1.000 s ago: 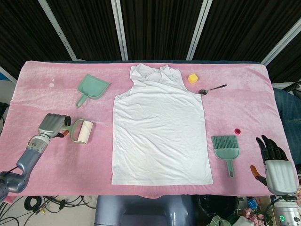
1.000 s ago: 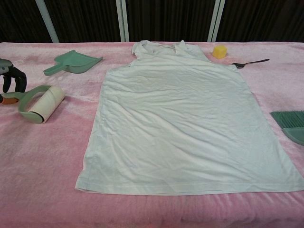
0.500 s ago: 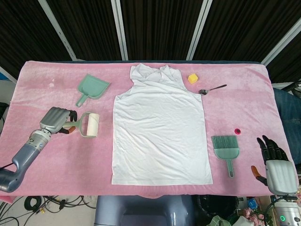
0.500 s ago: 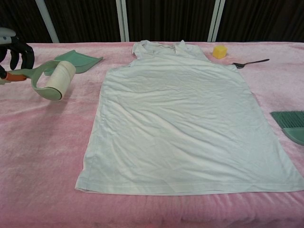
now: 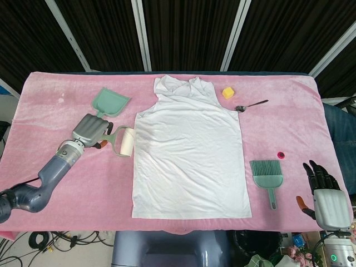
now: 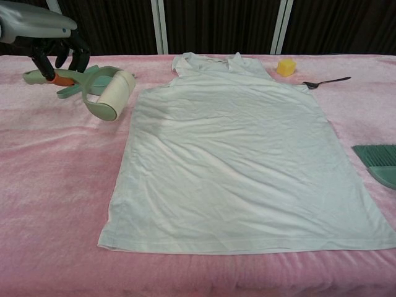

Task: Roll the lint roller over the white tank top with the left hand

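Observation:
The white tank top lies flat in the middle of the pink table, neck towards the far edge. My left hand grips the green handle of the lint roller. The roller is lifted off the cloth, and its white drum hangs just left of the tank top's left edge, near the armhole. My right hand rests at the table's near right corner with its fingers apart and nothing in it; the chest view does not show it.
A green dustpan lies just behind the left hand. A green brush lies right of the tank top. A yellow block, a spoon and a small pink ring sit on the right side.
My left hand has lifted the lint roller off the table and carried it right and away from me, up to the tank top's left edge. The right hand has stayed put.

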